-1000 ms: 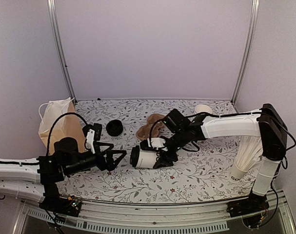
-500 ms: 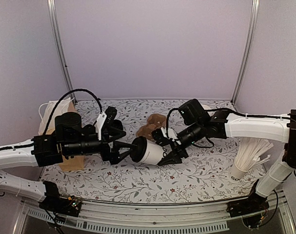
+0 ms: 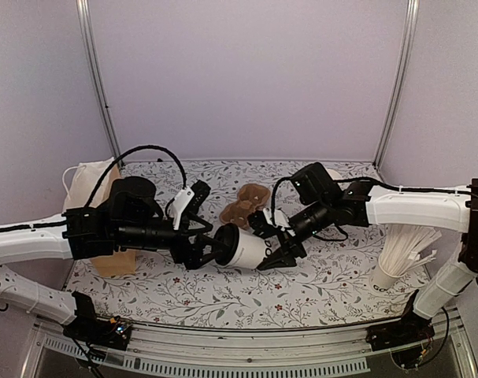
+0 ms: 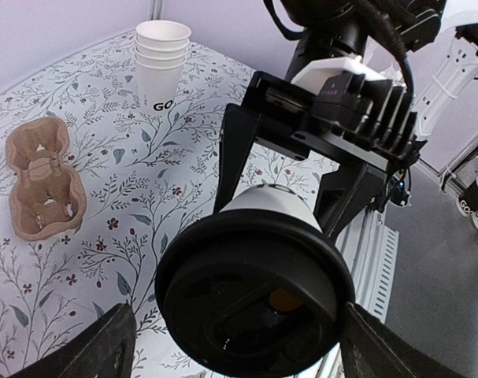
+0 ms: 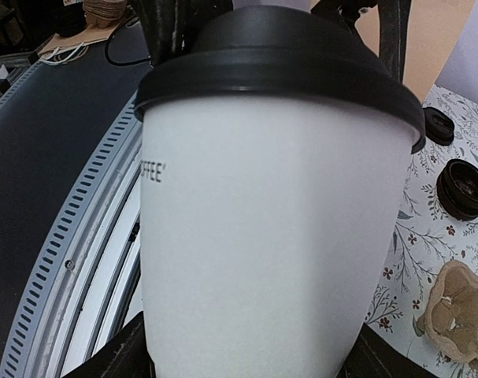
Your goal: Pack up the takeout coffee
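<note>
The takeout coffee (image 3: 242, 246) is gripped sideways above the desk (image 3: 301, 293) by the right claw (image 3: 275, 253), its lid presented to the wide-spread left claw (image 3: 207, 250), seemingly for handover.

Mid-table is blocked by the coffee cup (image 3: 245, 246) held in the air between the left gripper (image 3: 210, 250) and right gripper (image 3: 275, 253), with the cardboard carrier (image 3: 245, 203) just behind and the paper bag (image 3: 89, 197) far left, while the table (image 3: 301, 301) nearer the bases looks passable.

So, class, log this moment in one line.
right jaws: gripping coffee cup, held sideways | left jaws: open, either side of lid
</note>
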Robot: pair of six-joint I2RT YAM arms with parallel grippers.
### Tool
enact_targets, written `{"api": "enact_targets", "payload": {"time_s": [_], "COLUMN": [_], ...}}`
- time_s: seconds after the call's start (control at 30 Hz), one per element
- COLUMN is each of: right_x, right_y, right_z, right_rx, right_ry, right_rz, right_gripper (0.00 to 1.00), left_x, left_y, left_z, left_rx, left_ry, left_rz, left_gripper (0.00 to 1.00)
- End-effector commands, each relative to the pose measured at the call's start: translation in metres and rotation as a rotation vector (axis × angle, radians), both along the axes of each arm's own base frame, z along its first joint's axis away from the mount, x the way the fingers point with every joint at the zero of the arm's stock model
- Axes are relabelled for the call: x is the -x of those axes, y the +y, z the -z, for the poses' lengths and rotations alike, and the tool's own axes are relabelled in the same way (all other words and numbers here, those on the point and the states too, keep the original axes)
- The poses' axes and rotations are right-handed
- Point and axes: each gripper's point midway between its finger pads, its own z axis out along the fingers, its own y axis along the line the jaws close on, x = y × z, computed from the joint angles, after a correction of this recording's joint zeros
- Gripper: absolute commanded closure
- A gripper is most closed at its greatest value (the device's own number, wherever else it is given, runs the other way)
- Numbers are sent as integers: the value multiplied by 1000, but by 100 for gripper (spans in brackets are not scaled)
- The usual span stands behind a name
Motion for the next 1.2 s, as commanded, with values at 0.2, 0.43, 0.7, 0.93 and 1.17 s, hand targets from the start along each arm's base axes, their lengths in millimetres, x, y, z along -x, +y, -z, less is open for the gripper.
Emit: {"api": "enact_targets", "payload": {"time_s": [0.2,0.43,0.7,0.93,1.17], "right_x": [2,2,-1,-6,-12], "right_y": [1,0,1,1,2], "right_z": [-18,-14,-9,-2,4], "right_rx": [-57,-52,-42,-21,-7], "right_ry": [-25,-33,-34,-42,-48], "right_rz": [-10,-11,-3,21,49], "right_gripper": [27,26,26,20,9], "left_x": [5,7,10,3,-3], "left_y": [-7,-13,-16,-8,0], "left_z": [-7,-2,-1,-2,2], "left_rx": [14,17,31,7,-28], "left_ry": [12,45,51,31,41], "left_rz": [56,75,93,53,19], "left_gripper": [13,14,20,24,28]}}
